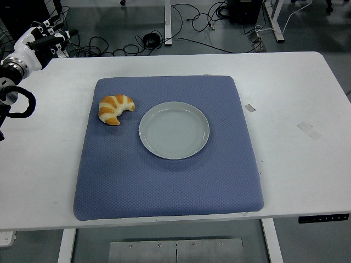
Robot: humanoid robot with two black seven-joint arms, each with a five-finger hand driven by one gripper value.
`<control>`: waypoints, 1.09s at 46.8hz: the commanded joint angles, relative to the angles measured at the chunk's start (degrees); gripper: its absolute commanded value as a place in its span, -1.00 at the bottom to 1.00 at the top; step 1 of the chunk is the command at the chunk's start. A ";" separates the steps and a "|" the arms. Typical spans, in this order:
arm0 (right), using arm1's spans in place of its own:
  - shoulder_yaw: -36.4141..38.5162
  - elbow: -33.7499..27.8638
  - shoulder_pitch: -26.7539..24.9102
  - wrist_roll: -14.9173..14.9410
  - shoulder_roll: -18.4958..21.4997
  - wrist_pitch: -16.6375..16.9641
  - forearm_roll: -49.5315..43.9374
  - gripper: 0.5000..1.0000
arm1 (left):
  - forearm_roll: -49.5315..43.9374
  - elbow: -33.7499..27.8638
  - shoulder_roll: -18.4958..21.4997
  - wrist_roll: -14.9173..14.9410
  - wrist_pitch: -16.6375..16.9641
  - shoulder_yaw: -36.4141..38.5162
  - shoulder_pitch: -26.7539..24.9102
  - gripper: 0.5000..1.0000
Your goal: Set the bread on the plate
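At the far left, the left hand (46, 37) hovered over the table's (285, 98) back corner, its fingers (64, 34) loosely extended and holding nothing. From those fingertips the croissant (115, 108) lay to the right and nearer the table's front edge, on the blue mat (164, 186), apart from the hand. Its long axis ran roughly left to right, the horns curling toward the front. Just beyond it, further right of the fingers, sat the plate (174, 130), with nothing in it, close beside the bread but not touching. The left hand was plainly the nearer; the right never showed.
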 commanded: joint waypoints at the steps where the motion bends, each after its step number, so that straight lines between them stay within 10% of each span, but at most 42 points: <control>1: 0.00 0.00 -0.01 0.00 0.00 0.00 -0.01 1.00 | 0.00 0.00 -0.04 0.00 0.09 -0.01 0.01 0.89; 51: 0.00 0.00 -0.01 0.00 0.00 0.00 -0.01 1.00 | -0.08 -0.09 -0.83 0.00 0.00 4.21 1.33 0.89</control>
